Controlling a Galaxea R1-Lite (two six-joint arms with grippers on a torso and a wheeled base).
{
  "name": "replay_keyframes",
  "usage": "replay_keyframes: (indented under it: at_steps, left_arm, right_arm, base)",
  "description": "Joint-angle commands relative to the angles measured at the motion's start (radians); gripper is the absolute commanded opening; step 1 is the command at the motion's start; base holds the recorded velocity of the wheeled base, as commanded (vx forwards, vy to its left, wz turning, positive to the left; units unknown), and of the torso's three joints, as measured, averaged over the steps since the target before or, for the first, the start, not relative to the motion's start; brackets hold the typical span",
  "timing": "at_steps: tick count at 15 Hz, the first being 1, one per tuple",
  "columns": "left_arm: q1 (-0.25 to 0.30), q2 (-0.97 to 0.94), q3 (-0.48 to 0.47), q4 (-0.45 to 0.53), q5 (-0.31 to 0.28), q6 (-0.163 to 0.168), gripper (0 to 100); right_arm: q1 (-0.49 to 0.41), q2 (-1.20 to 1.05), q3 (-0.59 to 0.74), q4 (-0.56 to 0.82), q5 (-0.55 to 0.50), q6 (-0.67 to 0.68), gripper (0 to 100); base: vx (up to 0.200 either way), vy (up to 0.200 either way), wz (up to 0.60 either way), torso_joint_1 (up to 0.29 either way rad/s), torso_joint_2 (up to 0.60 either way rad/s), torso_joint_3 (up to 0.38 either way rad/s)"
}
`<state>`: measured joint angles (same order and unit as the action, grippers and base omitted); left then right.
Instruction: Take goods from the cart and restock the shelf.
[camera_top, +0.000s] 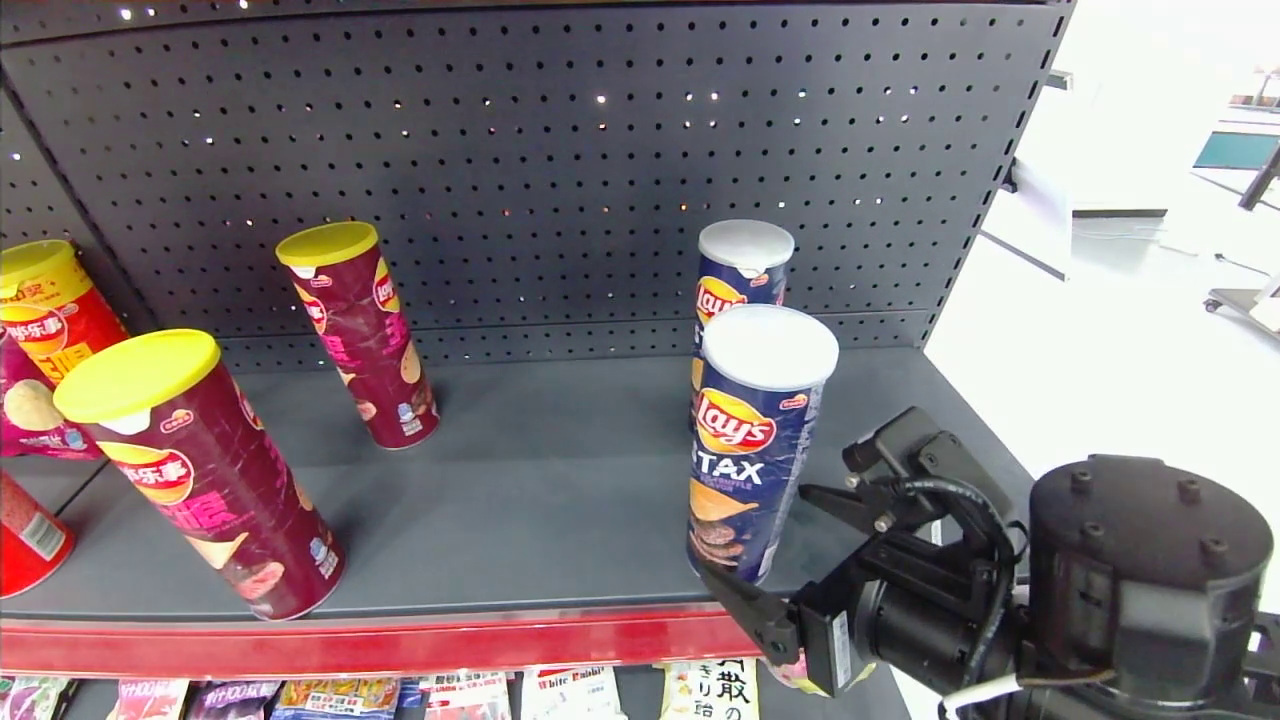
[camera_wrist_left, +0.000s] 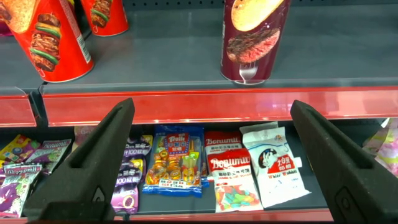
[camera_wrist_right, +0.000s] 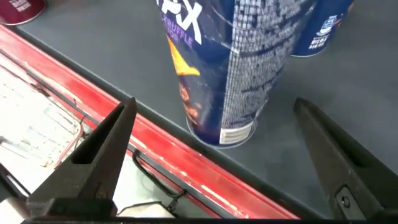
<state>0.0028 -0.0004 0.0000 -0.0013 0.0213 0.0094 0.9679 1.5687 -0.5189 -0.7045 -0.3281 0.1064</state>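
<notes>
Your right end effector (camera_top: 765, 538) gapes wide, gripping nothing, just beside the blue can (camera_top: 755, 440), which stands upright on the shelf (camera_top: 540, 480) near its front lip. That one looks stocked. Your left end effector (camera_wrist_left: 212, 106) is spread and empty, so more fetching probably remains.

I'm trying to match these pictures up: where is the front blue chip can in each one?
Head view: the front blue chip can stands right of middle, at the front edge of the shelf.
Left wrist view: not in it.
Right wrist view: just ahead of the open right gripper.
Shared landmark: the red front strip.
</notes>
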Motion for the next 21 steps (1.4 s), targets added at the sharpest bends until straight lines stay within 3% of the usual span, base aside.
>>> replay_keyframes:
  at_steps: [1,21]
  left_arm:
    - [0.0,0.0,0.0,0.0,0.0,0.0,100]
    - [0.0,0.0,0.0,0.0,0.0,0.0,100]
  right_arm:
    - [0.0,0.025,-0.01,-0.001,-0.002,-0.001,100]
    - [-0.052,0.094,-0.121,0.0,-0.008,0.016,100]
  base:
    - [0.0,0.0,0.0,0.0,0.0,0.0]
    - [0.0,0.0,0.0,0.0,0.0,0.0]
